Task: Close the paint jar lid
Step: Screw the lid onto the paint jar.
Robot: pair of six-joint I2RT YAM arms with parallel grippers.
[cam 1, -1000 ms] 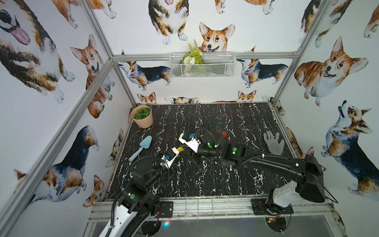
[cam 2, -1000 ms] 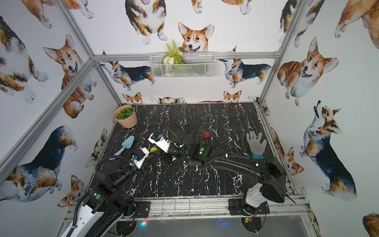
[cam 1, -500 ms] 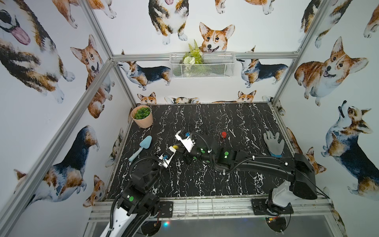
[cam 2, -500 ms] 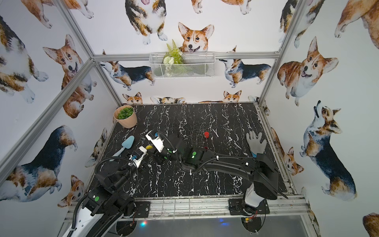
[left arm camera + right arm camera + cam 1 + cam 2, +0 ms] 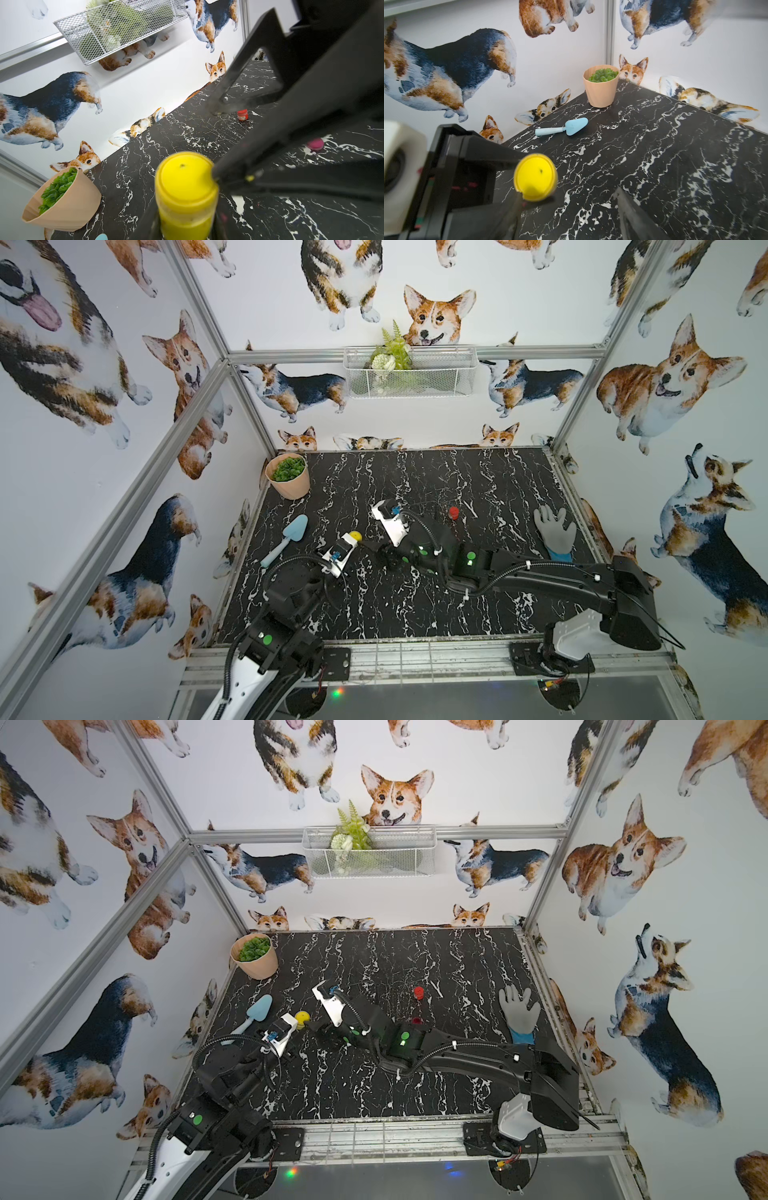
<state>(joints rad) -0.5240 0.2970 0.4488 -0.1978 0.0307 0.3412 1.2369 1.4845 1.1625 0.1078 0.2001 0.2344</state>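
Note:
A yellow paint jar (image 5: 185, 220) stands upright with its yellow lid (image 5: 182, 178) sitting on top; it also shows in both top views (image 5: 355, 535) (image 5: 302, 1016). My left gripper (image 5: 186, 230) is shut on the jar's body below the lid. My right gripper (image 5: 571, 207) is open beside the jar. One of its fingers (image 5: 508, 216) touches the rim of the lid (image 5: 535, 178), and the other finger (image 5: 633, 218) stands well clear over the table.
A closed red jar (image 5: 454, 512) and a loose red lid (image 5: 417, 1020) lie behind the right arm. A blue trowel (image 5: 286, 539) and a potted plant (image 5: 289, 476) are at the left, a grey glove (image 5: 555, 531) at the right.
The right gripper's jaws have spread apart and come off the yellow lid. The left gripper still holds the jar but has moved it a little to the left.

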